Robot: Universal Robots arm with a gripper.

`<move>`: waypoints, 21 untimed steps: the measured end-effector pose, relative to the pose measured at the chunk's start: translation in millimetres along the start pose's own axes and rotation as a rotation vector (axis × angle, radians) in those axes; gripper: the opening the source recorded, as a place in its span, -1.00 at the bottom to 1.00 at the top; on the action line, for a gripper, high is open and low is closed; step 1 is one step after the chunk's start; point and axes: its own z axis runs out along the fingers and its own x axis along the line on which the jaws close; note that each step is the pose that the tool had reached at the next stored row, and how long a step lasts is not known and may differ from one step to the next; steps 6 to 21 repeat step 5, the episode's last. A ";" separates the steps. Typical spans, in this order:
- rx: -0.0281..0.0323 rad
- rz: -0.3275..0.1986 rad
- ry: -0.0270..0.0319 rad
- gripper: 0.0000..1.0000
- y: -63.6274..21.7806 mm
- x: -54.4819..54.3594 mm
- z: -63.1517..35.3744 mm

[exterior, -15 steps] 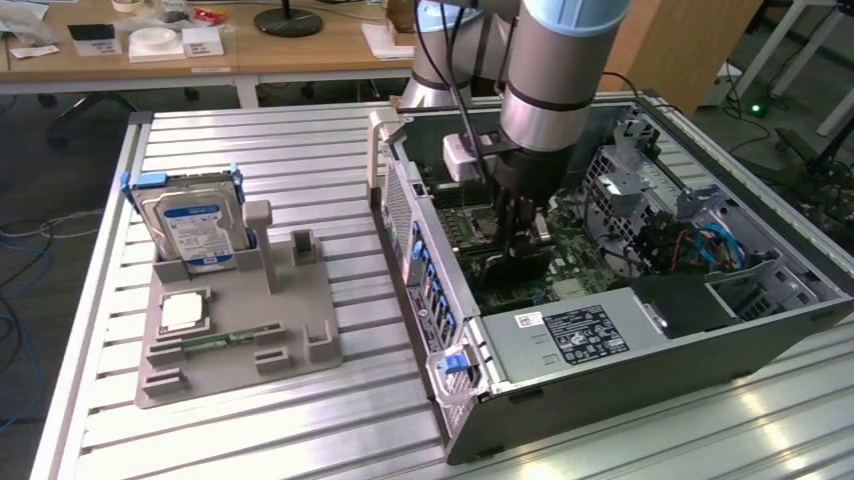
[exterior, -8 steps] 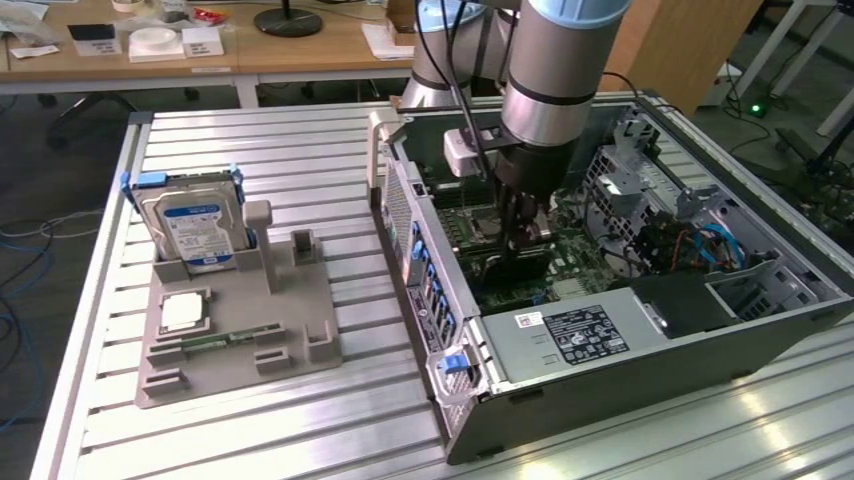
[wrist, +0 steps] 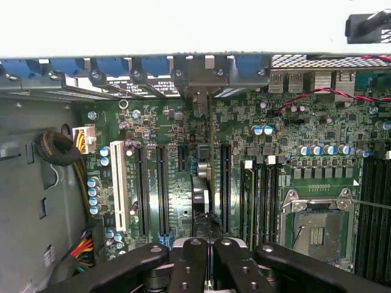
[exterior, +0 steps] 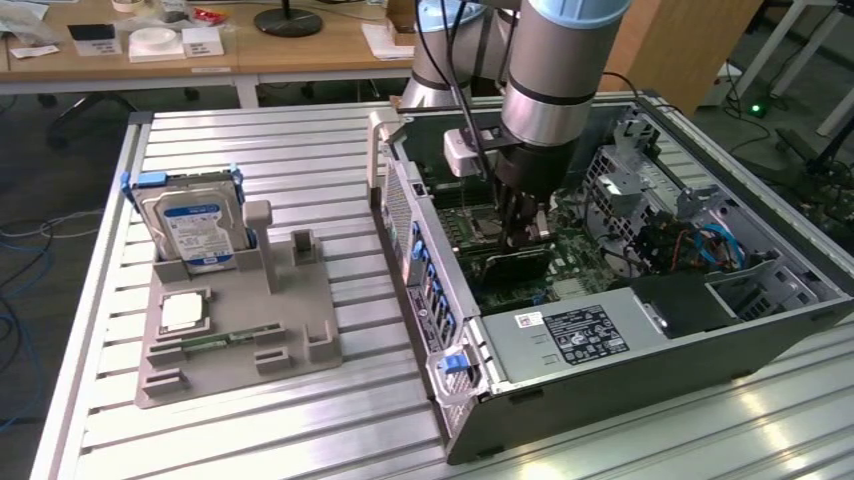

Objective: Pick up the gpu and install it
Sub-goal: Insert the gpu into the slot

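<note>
Gripper [wrist: 208, 259] clenched on the gpu [wrist: 200, 195], holding it edge-down over the motherboard [wrist: 183, 183] slots so it can seat.

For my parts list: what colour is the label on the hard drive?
Blue and white, on the hard drive standing in its holder; the exterior view shows it best.

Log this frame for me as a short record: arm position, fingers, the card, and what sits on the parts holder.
arm: reaching down into the open grey computer case
gripper: fingers shut on the thin dark gpu card, held edge-on over the green motherboard
parts holder: silver hard drive with blue label standing upright
</note>
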 end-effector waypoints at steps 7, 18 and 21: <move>0.0000 0.000 0.0001 -0.79 0.0 0.0 0.0; 0.0000 0.000 0.0001 -0.79 0.0 0.0 0.0; 0.0000 0.000 0.0001 -0.79 0.0 0.0 0.0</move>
